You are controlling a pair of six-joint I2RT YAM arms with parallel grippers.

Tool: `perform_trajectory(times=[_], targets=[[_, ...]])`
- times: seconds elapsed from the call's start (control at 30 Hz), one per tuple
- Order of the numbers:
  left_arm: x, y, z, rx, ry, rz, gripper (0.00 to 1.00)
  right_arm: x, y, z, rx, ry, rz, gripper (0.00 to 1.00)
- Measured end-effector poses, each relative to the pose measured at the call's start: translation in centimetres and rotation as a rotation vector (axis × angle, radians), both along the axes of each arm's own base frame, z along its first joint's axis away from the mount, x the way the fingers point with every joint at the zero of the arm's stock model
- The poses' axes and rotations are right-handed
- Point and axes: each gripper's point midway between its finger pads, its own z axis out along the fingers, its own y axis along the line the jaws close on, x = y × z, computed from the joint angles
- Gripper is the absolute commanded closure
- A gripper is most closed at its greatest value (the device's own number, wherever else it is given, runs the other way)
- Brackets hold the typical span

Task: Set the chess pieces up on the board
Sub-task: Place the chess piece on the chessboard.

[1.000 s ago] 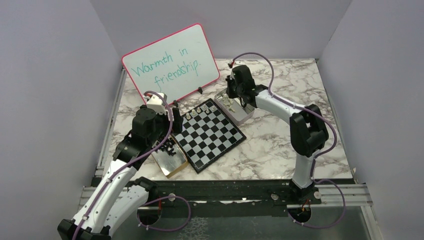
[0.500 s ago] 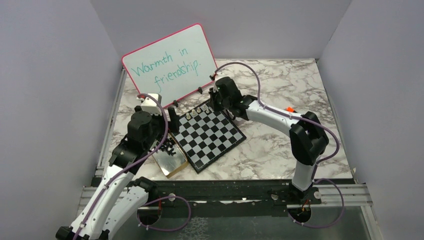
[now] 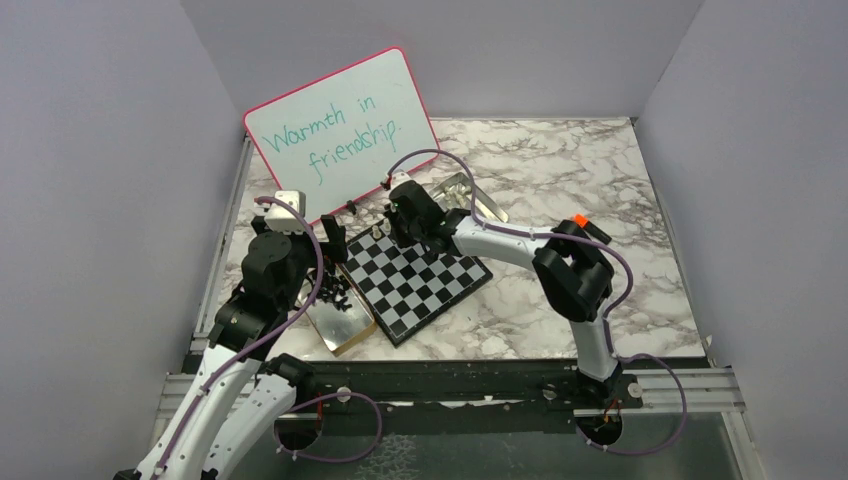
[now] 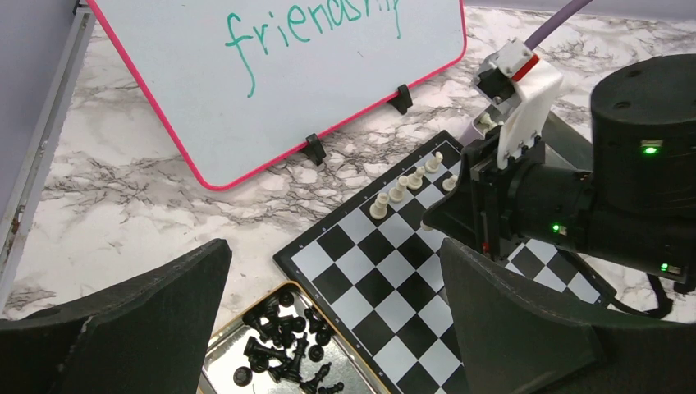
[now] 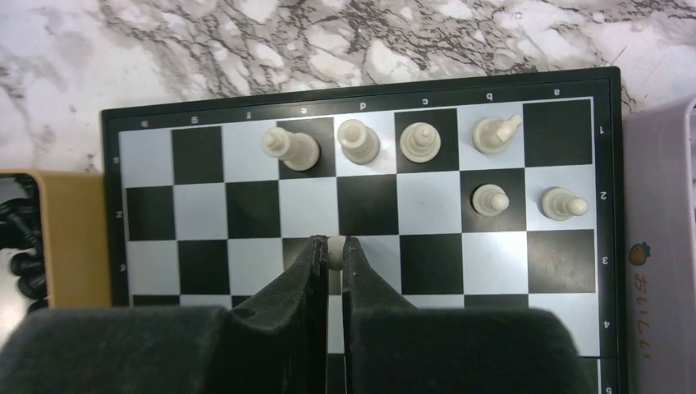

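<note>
A gold-edged tray (image 4: 220,366) just beside the board (image 5: 246,205) holds a heap of black pieces (image 4: 283,345). Six white pieces (image 5: 418,144) stand on the rows marked 1 and 2. The right gripper (image 5: 330,250) pinches one more white piece (image 5: 334,244) (only its top shows) over the board. The left gripper (image 4: 334,254) hangs with its fingers wide apart.

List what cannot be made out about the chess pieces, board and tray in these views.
White piece: right wrist view; the right gripper covers all but its top, so its type is unclear.
Black pieces: top view; too small to count or identify.
Tray: left wrist view; cut off by the bottom edge.
Board: top view; the right arm hides its far corner.
</note>
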Motion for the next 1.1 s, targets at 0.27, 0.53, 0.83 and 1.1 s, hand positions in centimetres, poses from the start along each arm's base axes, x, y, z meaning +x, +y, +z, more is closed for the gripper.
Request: perform_trajectory(times=[0.27,0.53,0.83,1.1], targets=[[0.0,0.0,0.0,0.000,0.000,0.001,0.01,1.3,-0.8,-2.3,-0.067,-0.017,-0.062,0.91],[0.0,0.0,0.0,0.000,0.000,0.001,0.01,3.1,0.1,-1.9,-0.064,-0.055,-0.098,0.91],[0.0,0.0,0.0,0.000,0.000,0.001,0.01,3.4,-0.7,-2.6,-0.103,-0.056,-0.129,0.91],[0.0,0.0,0.0,0.000,0.000,0.001,0.01,3.4,-1.1,-2.8,-0.119,-0.053,-0.138,0.90]])
